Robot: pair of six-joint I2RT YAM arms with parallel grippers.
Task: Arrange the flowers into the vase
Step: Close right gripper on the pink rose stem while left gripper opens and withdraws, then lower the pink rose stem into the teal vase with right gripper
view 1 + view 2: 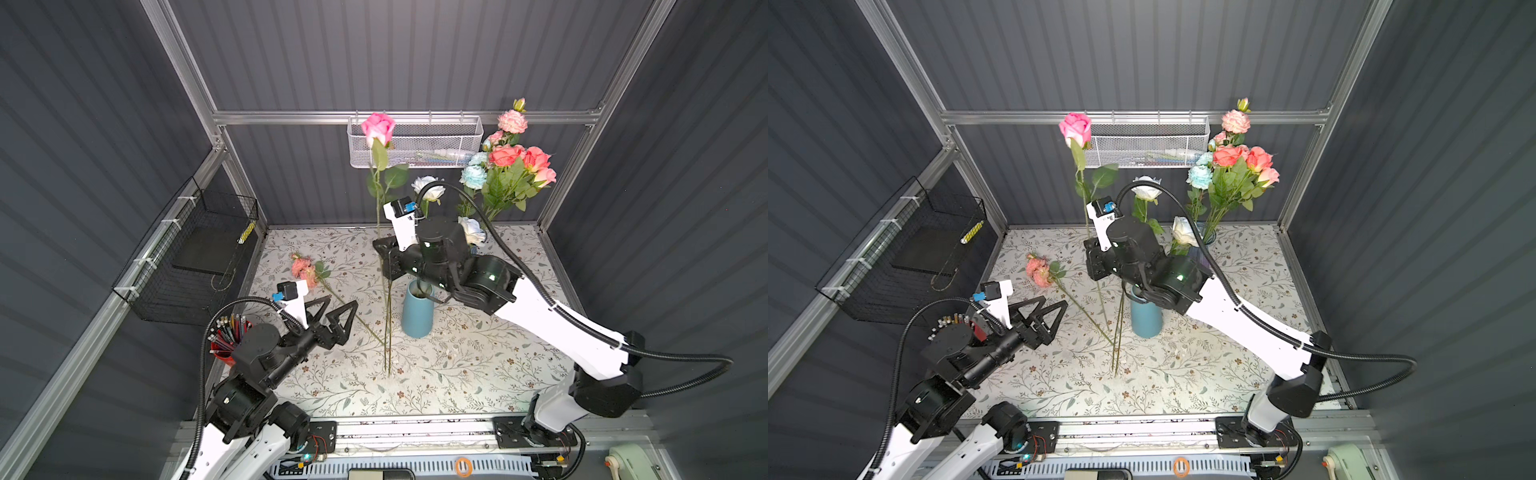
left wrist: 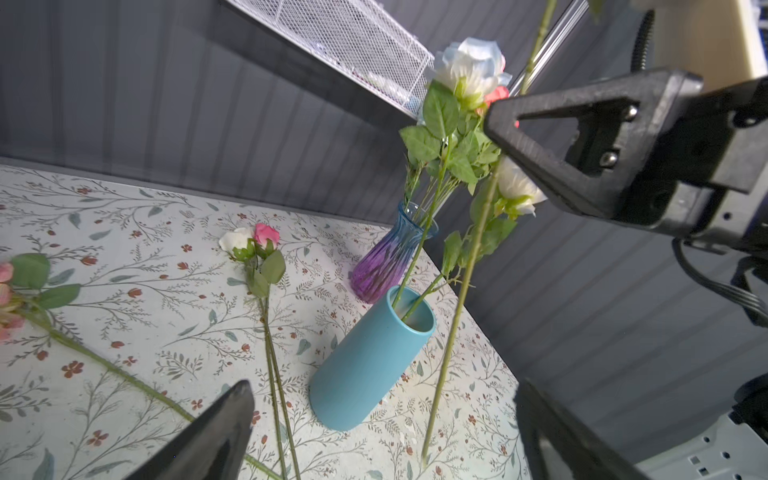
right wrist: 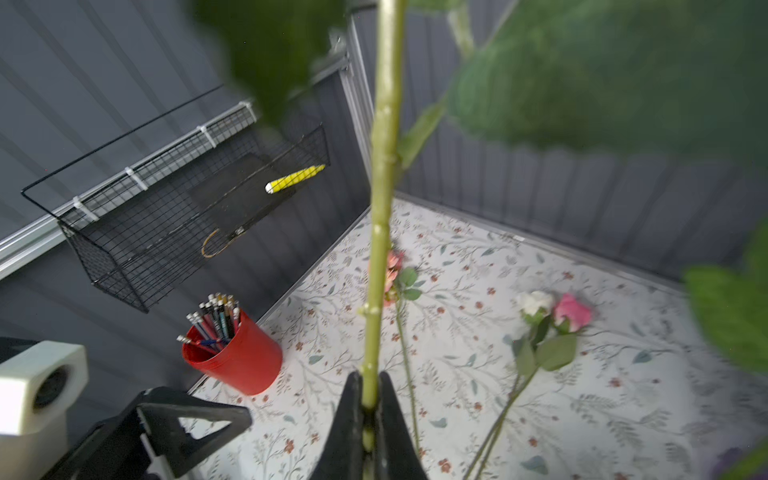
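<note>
Clamped in my right claw is the green stem of a pink rose, so close to the wrist camera that its leaves blur across the view. The two fingers are narrowed right down on it, one to each side, and the stem stands nearly upright. I judge I hold it that way so the bloom stays high and the foot can be steered down into a mouth from above. In both top views the bloom reaches up in front of the white mesh basket on the back wall.

My grip sits partway up, so a long length hangs beneath the claw. In the left wrist view that foot comes down just beside the teal vase, outside its rim and low over the floral surface. I cannot tell whether it touches. By my reckoning it must rise well clear of the rim before it can go in.

My left claw is spread wide and empty, off to the left of the stem and apart from it, so the rose is carried by one claw alone.

The teal vase already takes two stems, topped, it seems, by white roses. A fuller bunch stands in the glass vase behind it. Lying flat on the surface are a ruffled pink spray and a white-and-pink pair.
</note>
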